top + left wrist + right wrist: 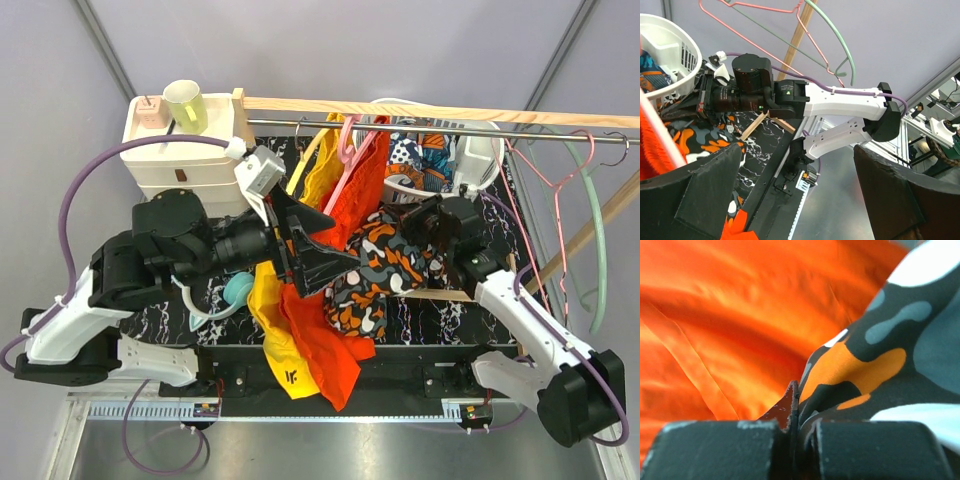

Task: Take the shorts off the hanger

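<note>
Grey-patterned fabric is seen pinched in the right claw (pixel 799 415): the jaws are shut flat on a fold of the dark grey shorts (pixel 375 275), w/ orange and white blotches, as shown close-up in the right wrist view. From above, that pair is bunched mid-desk, just right of the orange-red shorts (pixel 335 350) and below the rail (pixel 500 127). The left claw (pixel 303 250) is held wide, w/ nothing btw. its fingers, and is pointed at the same bundle from the left, just beside it.

Progress, as judged: approx. half done at best. The blue/teal shorts (pixel 425 155) are lying in the white basket (pixel 482 165) at the back w/ no hanger visible on them, so that pair is taken as finished. The grey pair is gripped but not yet shown free. Its waistband and any hanger on it are hidden by the claws and the plain garments, so whether it's clipped can't be told. A pale wooden bar (pixel 440 293) is seen at its lower edge on the desk (pixel 450 320); poss. part of a hanger, not certain. The yellow shorts (pixel 272 330) and the orange-red pair are seen centre-left & may be part of the job too. Left to do, prob.: grey pair to be pulled clear and set down, then poss. the yellow and orange-red pairs.
</note>
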### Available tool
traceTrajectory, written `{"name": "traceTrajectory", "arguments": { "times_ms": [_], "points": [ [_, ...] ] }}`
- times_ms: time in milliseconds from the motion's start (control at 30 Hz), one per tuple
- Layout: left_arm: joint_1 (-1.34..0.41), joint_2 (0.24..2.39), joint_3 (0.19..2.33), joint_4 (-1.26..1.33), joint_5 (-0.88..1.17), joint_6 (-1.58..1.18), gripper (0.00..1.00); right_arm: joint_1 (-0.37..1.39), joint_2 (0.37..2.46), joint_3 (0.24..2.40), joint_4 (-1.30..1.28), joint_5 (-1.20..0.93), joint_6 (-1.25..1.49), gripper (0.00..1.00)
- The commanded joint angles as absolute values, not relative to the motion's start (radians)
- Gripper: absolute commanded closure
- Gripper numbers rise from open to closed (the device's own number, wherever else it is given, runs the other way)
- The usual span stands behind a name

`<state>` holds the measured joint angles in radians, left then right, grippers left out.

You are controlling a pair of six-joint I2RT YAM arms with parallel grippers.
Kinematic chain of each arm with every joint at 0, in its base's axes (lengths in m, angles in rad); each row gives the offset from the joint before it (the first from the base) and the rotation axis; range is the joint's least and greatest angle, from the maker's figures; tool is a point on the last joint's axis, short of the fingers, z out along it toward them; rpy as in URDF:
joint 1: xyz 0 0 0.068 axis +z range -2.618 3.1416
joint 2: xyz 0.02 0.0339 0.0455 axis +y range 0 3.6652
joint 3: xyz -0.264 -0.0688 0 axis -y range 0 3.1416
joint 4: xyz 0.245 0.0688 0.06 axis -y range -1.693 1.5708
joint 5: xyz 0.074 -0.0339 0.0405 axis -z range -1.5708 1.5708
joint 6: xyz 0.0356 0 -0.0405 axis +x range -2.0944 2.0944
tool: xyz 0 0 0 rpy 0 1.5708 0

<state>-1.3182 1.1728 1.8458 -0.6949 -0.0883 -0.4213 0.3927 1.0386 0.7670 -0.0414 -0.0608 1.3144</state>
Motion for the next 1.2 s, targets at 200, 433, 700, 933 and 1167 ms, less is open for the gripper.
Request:
{"name": "traceTrajectory", "arguments": {
  "times_ms": [200, 433, 700, 933, 1167],
  "points": [
    [-1.322, 1.120, 1.904, -0.725, -0.222, -0.298, 0.02, 0.387, 1.173, 0.936, 0.208, 0.204, 1.161, 1.00],
    [-1.322, 1.114, 1.924, -0.802, -0.336, -0.198, 0.01, 0.341, 1.311, 1.035, 0.296, 0.222, 1.071, 1.00],
    [-1.321, 1.115, 1.945, -0.873, -0.454, -0.104, 0.01, 0.220, 1.540, 1.253, 0.373, 0.134, 1.057, 1.00],
    [-1.322, 1.143, 1.905, -0.864, -0.506, -0.080, 0.01, 0.132, 1.745, 1.524, 0.374, 0.035, 1.051, 1.00],
    [-1.321, 1.170, 1.899, -0.825, -0.528, -0.022, 0.01, 0.114, 1.897, 1.828, 0.289, 0.028, 0.976, 1.00]
  ]
}}
